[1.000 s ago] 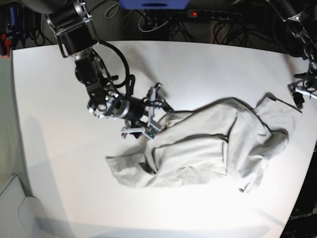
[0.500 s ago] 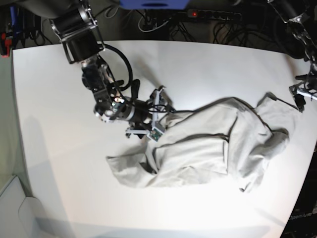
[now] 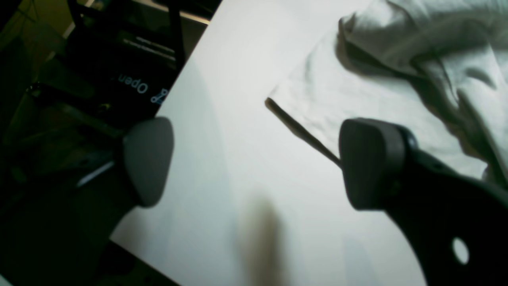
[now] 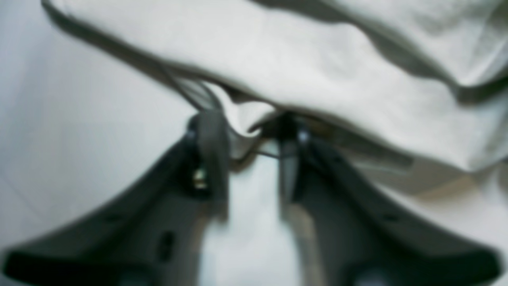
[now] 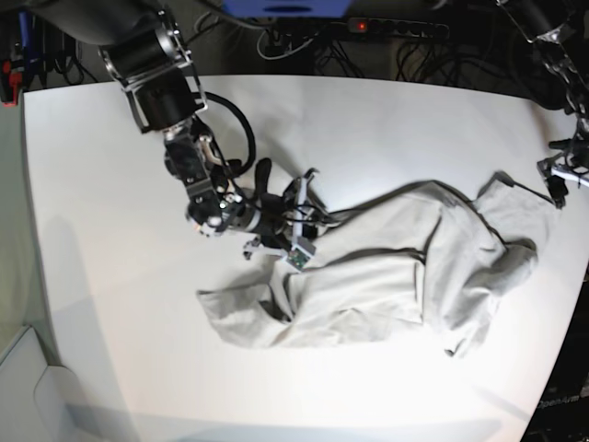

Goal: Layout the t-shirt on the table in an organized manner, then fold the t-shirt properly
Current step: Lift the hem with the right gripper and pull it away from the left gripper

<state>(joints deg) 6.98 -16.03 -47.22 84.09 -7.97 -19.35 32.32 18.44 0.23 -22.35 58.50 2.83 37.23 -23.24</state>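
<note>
Base view: the right hand has pushed further into the crumpled t-shirt on the worktop. Right wrist view, blurred: its fingers have narrowed around a fold. Left wrist view: the left hand gapes wide, empty, the shirt's corner just beyond.

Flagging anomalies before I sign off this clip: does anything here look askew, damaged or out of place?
Only the t-shirt: it lies crumpled and bunched on the table, folded over itself, one corner reaching close to the table's edge beside the open left pincer. The right pincer is closing on a fold. No damage shows.
</note>
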